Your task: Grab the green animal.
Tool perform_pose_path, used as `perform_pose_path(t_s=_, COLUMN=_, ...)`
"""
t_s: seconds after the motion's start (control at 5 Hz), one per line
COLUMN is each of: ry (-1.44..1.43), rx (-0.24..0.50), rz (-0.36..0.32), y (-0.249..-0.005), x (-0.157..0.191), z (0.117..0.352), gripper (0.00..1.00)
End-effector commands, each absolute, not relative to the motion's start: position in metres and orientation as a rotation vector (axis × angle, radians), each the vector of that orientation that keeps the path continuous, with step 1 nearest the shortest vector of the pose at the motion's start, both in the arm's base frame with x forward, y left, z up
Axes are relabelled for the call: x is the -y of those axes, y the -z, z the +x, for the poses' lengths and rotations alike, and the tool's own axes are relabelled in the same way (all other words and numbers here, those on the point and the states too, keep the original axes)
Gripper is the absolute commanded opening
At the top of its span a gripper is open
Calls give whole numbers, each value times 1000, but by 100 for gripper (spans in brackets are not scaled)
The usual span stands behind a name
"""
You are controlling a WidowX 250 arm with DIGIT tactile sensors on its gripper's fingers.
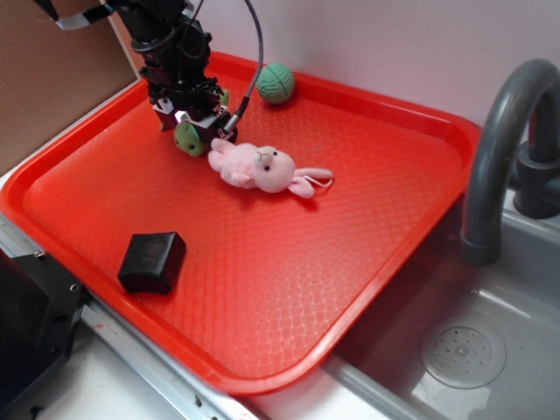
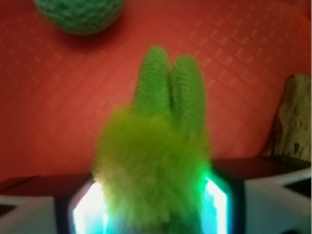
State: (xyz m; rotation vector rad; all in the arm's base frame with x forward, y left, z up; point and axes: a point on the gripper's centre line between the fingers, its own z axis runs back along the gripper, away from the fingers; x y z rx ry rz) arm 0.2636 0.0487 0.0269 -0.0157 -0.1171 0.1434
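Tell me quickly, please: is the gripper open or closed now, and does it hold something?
Gripper: closed on the green animal; the wrist view shows the plush pressed between the jaws, over the red tray.

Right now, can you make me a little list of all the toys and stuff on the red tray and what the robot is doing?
tray: red tray beside a sink
green animal: far left of the tray, between the pads of the tool
tool: closed around the green animal
pink bunny: lying right beside the green animal
knitted ball: teal-green, near the far rim
black box: near the front left
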Motion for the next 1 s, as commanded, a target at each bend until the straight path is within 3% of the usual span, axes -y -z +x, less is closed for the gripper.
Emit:
perform_pose_path(t_s=0.0, ry=-262, rx=211, rz=32, y=-73, x=-57, z=258, gripper=0)
perform_pose_path(t_s=0.2, ry=-242, rx=241, rz=-40, y=-122, x=-52, z=241, gripper=0)
perform_pose_path(t_s=0.4, ry=-95, rx=178, rz=-182, y=-173, x=-26, z=219, gripper=0)
perform_pose_path(t_s=0.6, ry=-71, rx=189, rz=-170, y=-201, x=-8, z=195, gripper=0)
perform_pose_path(t_s=0.8, ry=-108, rx=181, rz=-175, y=-195, x=-6, z=188, gripper=0)
